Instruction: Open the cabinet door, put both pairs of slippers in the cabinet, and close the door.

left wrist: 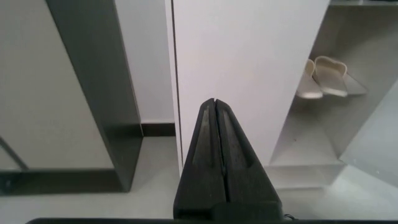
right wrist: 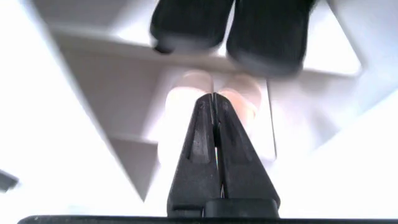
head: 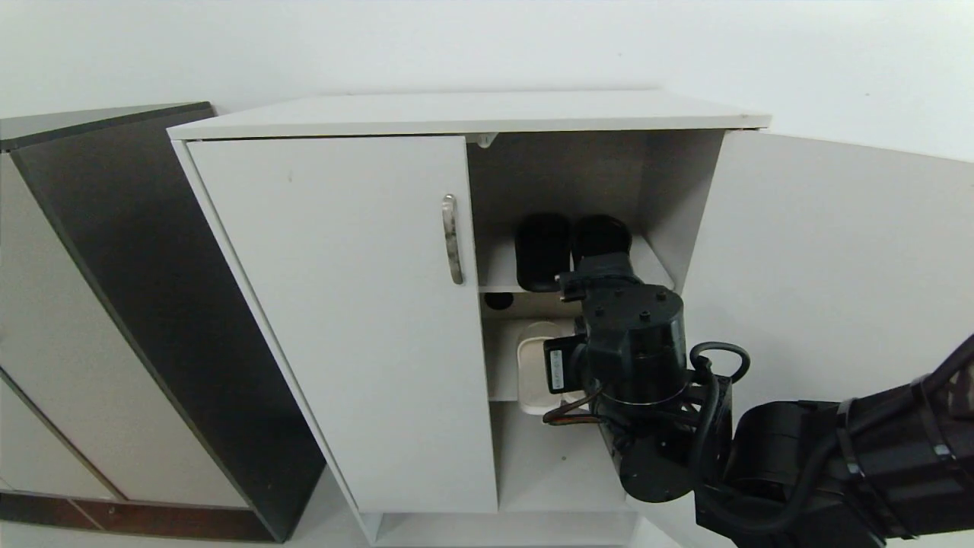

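Right gripper (right wrist: 214,98) pinched shut, tip close to white slippers (right wrist: 185,86), black slippers (right wrist: 189,22) higher up

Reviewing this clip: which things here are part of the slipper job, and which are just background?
Job: cabinet; open right door; black slippers on the upper shelf; white slippers on the shelf below; right gripper, shut, facing the shelves.
Background: dark cabinet to the left; wall; floor.

Right door (head: 837,289) stands open; black slippers (head: 542,251) fill upper shelf (head: 498,275); bottom shelf (head: 548,457) seemingly free.
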You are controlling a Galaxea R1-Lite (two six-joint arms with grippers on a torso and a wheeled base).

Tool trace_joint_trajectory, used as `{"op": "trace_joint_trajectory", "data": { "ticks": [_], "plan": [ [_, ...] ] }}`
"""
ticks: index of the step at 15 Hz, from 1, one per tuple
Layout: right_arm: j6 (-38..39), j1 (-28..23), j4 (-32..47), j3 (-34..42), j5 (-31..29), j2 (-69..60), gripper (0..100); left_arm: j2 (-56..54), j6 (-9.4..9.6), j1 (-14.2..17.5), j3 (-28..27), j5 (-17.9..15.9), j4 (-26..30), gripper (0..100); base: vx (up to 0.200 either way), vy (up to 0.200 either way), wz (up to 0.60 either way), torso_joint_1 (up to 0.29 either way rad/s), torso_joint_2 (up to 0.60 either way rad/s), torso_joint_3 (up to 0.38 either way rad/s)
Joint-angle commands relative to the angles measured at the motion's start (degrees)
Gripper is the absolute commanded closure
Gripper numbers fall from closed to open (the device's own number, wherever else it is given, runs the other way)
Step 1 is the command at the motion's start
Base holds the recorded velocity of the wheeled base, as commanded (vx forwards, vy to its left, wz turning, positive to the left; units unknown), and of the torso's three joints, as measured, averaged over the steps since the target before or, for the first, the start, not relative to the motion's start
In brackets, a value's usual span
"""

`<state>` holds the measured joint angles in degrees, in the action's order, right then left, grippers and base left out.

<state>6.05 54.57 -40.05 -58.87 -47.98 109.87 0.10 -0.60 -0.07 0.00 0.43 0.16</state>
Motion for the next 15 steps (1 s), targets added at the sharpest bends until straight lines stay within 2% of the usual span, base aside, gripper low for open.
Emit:
{"op": "trace_joint_trajectory", "data": {
  "ticks": [1,5,11,15],
  "plan": [
    [-0.4,0.0,-1.1,1.0,0.1,-0.1,100,0.0,-0.02,0.0,0.0,0.0,0.0,100,-0.200,0.000,0.00,-0.007,0.00,0.002],
    [-2.5,-0.2,-5.1,2.9,0.4,0.1,100,0.0,-0.02,0.0,0.0,0.0,0.0,100,-0.200,0.000,0.00,0.004,0.00,0.004],
    [-3.2,-0.6,-5.5,3.2,0.7,0.8,100,0.0,-0.11,0.0,0.0,0.0,0.0,100,-0.200,0.000,0.00,0.002,0.00,0.002],
    [-3.2,-0.6,-5.5,3.8,1.6,0.7,100,0.0,-0.11,0.0,0.0,0.0,0.0,100,0.000,0.000,0.00,0.000,0.00,0.000]
  ]
}}
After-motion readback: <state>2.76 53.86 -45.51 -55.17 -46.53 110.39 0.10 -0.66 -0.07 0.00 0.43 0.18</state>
